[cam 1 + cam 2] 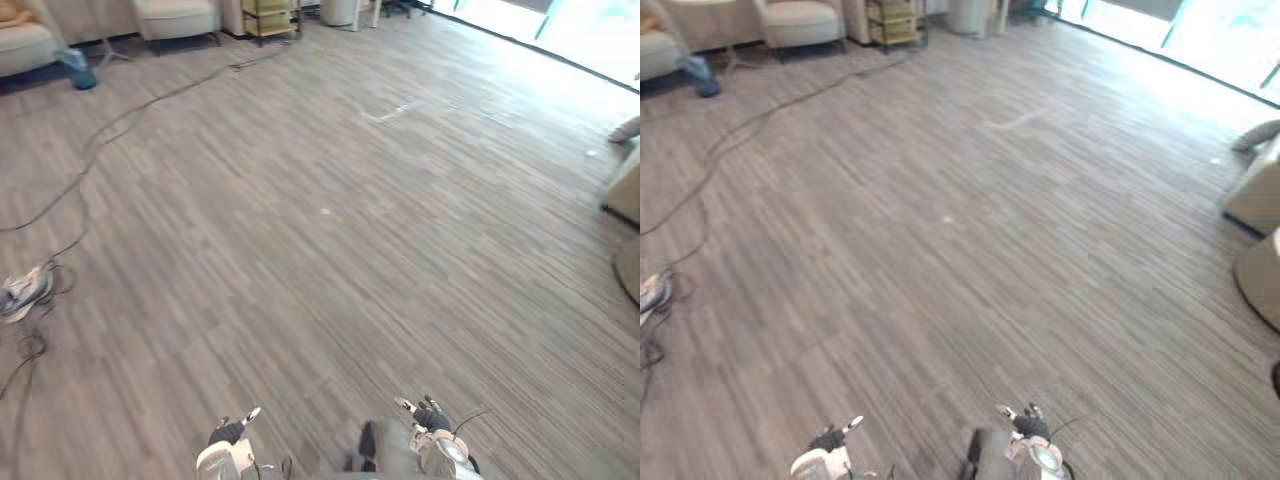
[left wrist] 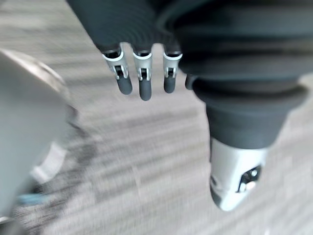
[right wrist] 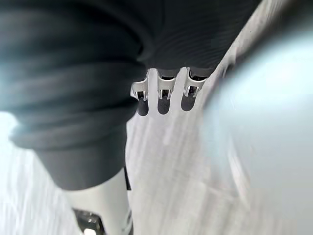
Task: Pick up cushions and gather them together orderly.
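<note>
The left hand (image 1: 232,432) and right hand (image 1: 425,415) hang low, fingers relaxed, holding nothing. Plank floor (image 1: 330,220) stretches ahead of them. What looks like a cushion (image 1: 1255,135) lies far ahead-right of the right hand. The step in hand seems to be the approach; next calls for walking there and reaching down

Left hand (image 2: 140,81): dark ribbed cover over back and wrist, silver fingers with rounded dark tips and small dark slots in the silver parts. The thumb is a smooth silver shell under a dark ribbed sleeve. Right hand (image 3: 164,95): same dark ribbed cover, silver fingers, dark tips. At the lower edge of the left eye view both hands look dark on pale silver-grey wrists.
</note>
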Controlling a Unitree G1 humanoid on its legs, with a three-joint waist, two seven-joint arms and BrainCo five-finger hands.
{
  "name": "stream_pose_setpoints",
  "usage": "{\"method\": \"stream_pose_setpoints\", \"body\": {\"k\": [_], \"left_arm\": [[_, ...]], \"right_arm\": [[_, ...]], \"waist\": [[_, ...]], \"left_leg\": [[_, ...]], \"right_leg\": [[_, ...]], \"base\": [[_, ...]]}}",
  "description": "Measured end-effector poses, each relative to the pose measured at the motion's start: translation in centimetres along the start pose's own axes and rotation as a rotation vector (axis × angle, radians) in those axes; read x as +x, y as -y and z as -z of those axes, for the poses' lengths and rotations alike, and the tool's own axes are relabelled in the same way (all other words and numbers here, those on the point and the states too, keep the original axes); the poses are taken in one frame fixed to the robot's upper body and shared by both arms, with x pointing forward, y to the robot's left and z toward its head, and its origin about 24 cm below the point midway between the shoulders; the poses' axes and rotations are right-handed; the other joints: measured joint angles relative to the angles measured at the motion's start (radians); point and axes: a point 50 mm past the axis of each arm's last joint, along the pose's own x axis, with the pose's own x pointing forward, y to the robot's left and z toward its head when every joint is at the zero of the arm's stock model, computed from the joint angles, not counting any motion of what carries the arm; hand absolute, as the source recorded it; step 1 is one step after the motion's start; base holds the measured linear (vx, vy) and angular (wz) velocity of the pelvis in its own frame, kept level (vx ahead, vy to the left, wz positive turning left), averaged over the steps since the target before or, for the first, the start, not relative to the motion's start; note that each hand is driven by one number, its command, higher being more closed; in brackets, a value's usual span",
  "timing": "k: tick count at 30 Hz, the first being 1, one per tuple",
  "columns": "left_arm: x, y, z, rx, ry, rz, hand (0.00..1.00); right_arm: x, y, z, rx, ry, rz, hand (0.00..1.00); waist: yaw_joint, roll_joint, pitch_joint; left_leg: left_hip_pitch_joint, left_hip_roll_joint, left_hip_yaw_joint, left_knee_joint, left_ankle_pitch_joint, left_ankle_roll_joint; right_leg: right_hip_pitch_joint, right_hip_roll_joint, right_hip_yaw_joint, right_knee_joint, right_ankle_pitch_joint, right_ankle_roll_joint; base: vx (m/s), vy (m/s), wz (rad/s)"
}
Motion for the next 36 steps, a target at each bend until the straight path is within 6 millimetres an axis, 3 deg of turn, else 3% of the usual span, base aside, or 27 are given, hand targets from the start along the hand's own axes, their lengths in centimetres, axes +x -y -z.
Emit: {"method": "stream_pose_setpoints", "body": {"k": [1,2,3,4,5,6,7,8,10,11,13,15,17,18,19,20,21,22,23,24,25,26,27,29,31,33,36], "left_arm": [[-0.1,0.4,0.1,0.005,-0.002,0.012,0.00],[-0.2,1.0,0.6,0.012,-0.013,0.029,0.00],[-0.2,1.3,0.7,0.023,-0.014,0.037,0.00],[-0.3,1.5,0.9,0.038,-0.021,0.049,0.00],[-0.3,1.5,0.9,0.042,-0.020,0.049,0.00],[-0.3,1.3,0.8,0.045,-0.018,0.047,0.00],[-0.2,1.4,0.6,0.050,-0.013,0.047,0.00],[-0.2,1.4,0.5,0.047,-0.005,0.047,0.00],[-0.2,1.0,-0.3,0.037,0.029,0.037,0.00],[-0.2,0.8,-1.0,0.037,0.061,0.035,0.00],[-0.3,0.7,-1.6,0.020,0.091,0.032,0.00],[-0.3,0.8,-2.1,0.000,0.118,0.031,0.00],[-0.4,0.9,-1.9,-0.005,0.117,0.034,0.00],[-0.4,0.9,-1.9,-0.005,0.119,0.034,0.00],[-0.4,0.6,-1.9,-0.007,0.118,0.029,0.00],[-0.3,0.1,-1.9,0.001,0.118,0.018,0.00],[-0.3,-0.3,-2.1,0.013,0.120,0.006,0.00],[-0.3,-0.3,-2.1,0.017,0.117,0.005,0.00],[-0.2,-0.4,-2.1,0.024,0.118,0.003,0.00],[-0.2,-0.6,-2.2,0.034,0.115,0.001,0.00],[-0.1,-0.6,-1.9,0.040,0.099,0.001,0.00],[-0.1,-0.5,-1.2,0.055,0.069,0.004,0.00],[-0.1,-0.2,-0.8,0.075,0.050,0.013,0.00],[-0.1,0.7,-0.8,0.101,0.045,0.041,0.00],[-0.1,0.7,-0.3,0.102,0.025,0.040,0.00],[-0.1,0.7,0.1,0.104,0.008,0.042,0.00],[-0.2,0.9,0.2,0.125,0.006,0.052,0.00]], "right_arm": [[0.0,0.7,0.1,0.005,-0.005,0.020,0.00],[-0.1,1.5,0.6,-0.003,-0.026,0.040,0.00],[-0.1,1.9,0.8,-0.006,-0.037,0.050,0.00],[0.0,2.2,0.2,-0.018,-0.019,0.053,0.00],[0.1,2.2,-0.2,-0.016,-0.008,0.054,0.00],[0.2,2.4,-0.5,-0.013,-0.001,0.060,0.00],[0.2,2.6,-0.7,-0.016,0.004,0.065,0.00],[0.3,2.8,-0.9,-0.021,0.010,0.071,0.00],[0.4,2.2,-0.8,-0.036,-0.003,0.058,0.00],[0.3,1.4,-0.4,-0.058,-0.015,0.032,0.00],[0.3,0.8,0.2,-0.057,-0.037,0.016,0.00],[0.3,0.6,0.3,-0.050,-0.040,0.014,0.00],[0.2,0.8,0.5,-0.053,-0.046,0.018,0.00],[0.2,0.6,0.6,-0.059,-0.050,0.014,0.00],[0.0,0.4,1.1,-0.058,-0.068,0.008,0.00],[-0.1,0.2,1.7,-0.059,-0.086,0.004,0.00],[-0.3,-0.3,2.3,-0.061,-0.104,-0.016,0.00],[-0.3,-0.3,2.4,-0.058,-0.108,-0.015,0.00],[-0.4,-0.4,2.6,-0.057,-0.114,-0.017,0.00],[-0.4,-0.4,2.5,-0.062,-0.112,-0.019,0.00],[-0.3,-0.2,2.3,-0.067,-0.103,-0.019,0.00],[-0.2,-0.3,1.6,-0.075,-0.073,-0.028,0.00],[-0.1,-0.3,1.1,-0.084,-0.053,-0.032,0.00],[-0.1,-0.2,0.7,-0.095,-0.034,-0.036,0.00],[0.1,-0.4,0.3,-0.081,-0.027,-0.033,0.00],[0.1,-0.2,0.1,-0.068,-0.021,-0.024,0.00],[0.2,0.5,0.1,-0.049,-0.022,-0.001,0.00]], "waist": [[-0.008,0.000,0.000],[-0.018,0.004,0.002],[-0.027,0.011,-0.001],[-0.024,0.053,-0.006],[-0.025,0.068,-0.003],[-0.026,0.084,0.001],[-0.026,0.103,0.015],[-0.018,0.123,0.029],[-0.011,0.110,0.047],[-0.009,0.080,0.053],[0.012,0.054,0.045],[0.034,0.055,0.041],[0.037,0.063,0.035],[0.038,0.062,0.033],[0.046,0.042,0.015],[0.046,0.025,-0.009],[0.031,-0.001,-0.029],[0.041,-0.008,-0.032],[0.049,-0.024,-0.031],[0.045,-0.040,-0.022],[0.038,-0.031,-0.015],[0.027,-0.021,-0.009],[0.022,-0.003,-0.005],[0.018,0.013,-0.014],[0.013,0.004,-0.010],[-0.006,0.004,-0.009],[-0.031,-0.001,-0.006]], "left_leg": [[0.034,-0.016,-0.006,-0.035,0.000,0.000],[0.085,-0.033,-0.043,-0.061,0.000,0.000],[0.100,-0.027,-0.062,-0.056,0.001,0.001],[0.089,0.013,-0.095,0.006,0.011,-0.014],[0.072,0.032,-0.117,0.070,0.014,-0.020],[0.011,0.065,-0.159,0.236,0.031,-0.047],[-0.095,0.114,-0.225,0.495,0.113,-0.103],[-0.226,0.164,-0.290,0.776,0.218,-0.131],[-0.376,0.192,-0.293,0.978,0.157,-0.079],[-0.448,0.191,-0.269,0.950,0.117,-0.049],[-0.536,0.199,-0.223,0.829,0.092,-0.021],[-0.609,0.196,-0.224,0.635,0.092,-0.023],[-0.625,0.182,-0.257,0.389,0.119,-0.043],[-0.636,0.164,-0.307,0.264,0.177,-0.058],[-0.635,0.141,-0.321,0.258,0.274,-0.074],[-0.639,0.116,-0.310,0.272,0.273,-0.052],[-0.642,0.105,-0.285,0.296,0.230,-0.026],[-0.627,0.109,-0.255,0.339,0.188,-0.008],[-0.591,0.093,-0.231,0.343,0.158,0.001],[-0.521,0.069,-0.188,0.331,0.123,0.021],[-0.453,0.057,-0.164,0.315,0.081,0.026],[-0.376,0.055,-0.146,0.303,0.049,0.029],[-0.319,0.055,-0.123,0.280,0.041,0.032],[-0.194,0.057,-0.084,0.160,0.026,0.016],[-0.074,0.044,-0.057,0.065,0.030,0.009],[-0.021,0.033,-0.056,0.022,0.030,0.009],[0.067,-0.004,-0.099,-0.051,0.029,0.010]], "right_leg": [[-0.005,0.008,-0.001,-0.093,0.040,-0.004],[0.000,0.020,0.019,-0.142,0.131,-0.080],[-0.002,0.033,0.029,-0.111,0.130,-0.135],[-0.003,0.046,0.024,-0.061,0.067,-0.143],[-0.001,0.057,0.026,-0.041,0.041,-0.146],[0.014,0.078,0.033,-0.027,-0.002,-0.142],[0.056,0.108,0.046,-0.041,-0.033,-0.141],[0.121,0.149,0.066,-0.079,-0.050,-0.145],[0.242,0.183,0.123,-0.141,-0.076,-0.154],[0.324,0.185,0.165,-0.198,-0.082,-0.145],[0.412,0.185,0.242,-0.264,-0.085,-0.132],[0.506,0.184,0.319,-0.328,-0.097,-0.102],[0.584,0.173,0.371,-0.386,-0.119,-0.061],[0.626,0.158,0.404,-0.406,-0.145,-0.038],[0.642,0.130,0.440,-0.413,-0.170,-0.016],[0.644,0.109,0.468,-0.413,-0.171,-0.014],[0.620,0.078,0.486,-0.385,-0.142,0.004],[0.584,0.064,0.522,-0.296,-0.116,0.049],[0.548,0.050,0.545,-0.180,-0.108,0.065],[0.454,0.027,0.560,0.071,-0.051,0.134],[0.352,0.012,0.551,0.297,0.012,0.160],[0.291,0.009,0.522,0.437,0.012,0.158],[0.248,0.006,0.481,0.481,0.003,0.144],[0.132,-0.008,0.308,0.459,-0.022,0.108],[0.069,-0.009,0.164,0.292,-0.050,0.065],[0.041,0.003,0.094,0.096,-0.028,0.035],[0.019,0.029,0.114,-0.220,0.102,0.018]], "base": [[0.72,0.007,0.53],[0.66,-0.030,0.39],[0.66,-0.103,0.09],[0.53,-0.127,-0.18],[0.63,-0.192,-0.34],[0.64,-0.221,-0.33],[0.72,-0.194,-0.55],[0.58,-0.099,-0.66],[0.61,0.021,-0.91],[0.67,0.031,-0.91],[0.63,0.067,-1.10],[0.61,0.163,-1.11],[0.55,0.257,-0.77],[0.63,0.395,-0.86],[0.65,0.419,-0.86],[0.68,0.419,-0.63],[0.69,0.418,-0.59],[0.68,0.423,-0.58],[0.62,0.430,-0.72],[0.55,0.371,-0.67],[0.62,0.372,-0.65],[0.48,0.261,-0.57],[0.46,0.226,-0.52],[0.44,0.207,-0.39],[0.53,0.156,-0.24],[0.47,0.030,0.03],[0.60,-0.064,0.40]]}}
